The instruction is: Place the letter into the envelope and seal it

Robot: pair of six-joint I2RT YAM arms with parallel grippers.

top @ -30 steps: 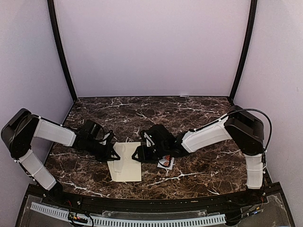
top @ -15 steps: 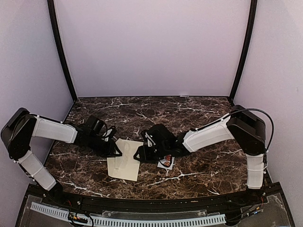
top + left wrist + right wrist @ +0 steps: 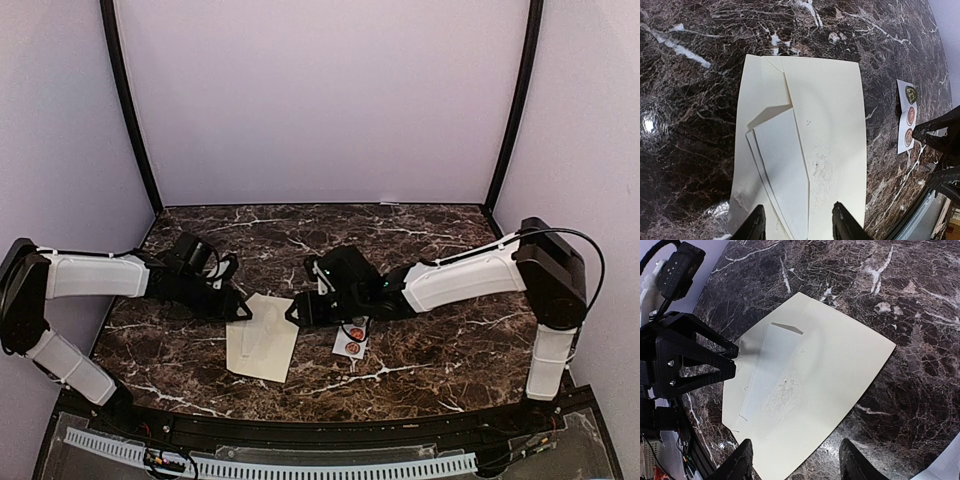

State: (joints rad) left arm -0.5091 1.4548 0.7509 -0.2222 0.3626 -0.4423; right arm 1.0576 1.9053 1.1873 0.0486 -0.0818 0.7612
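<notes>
A plain cream envelope is lying flat in the lower middle of the overhead picture, just left of centre and tilting slightly. A narrower pale layer is lying folded along one long side, with a scuffed patch showing beside it.

One envelope lies on one dark marble surface. One white sticker strip carries three round stickers. Two arms reach in, the left arm and the right arm, each with two fingers.
</notes>
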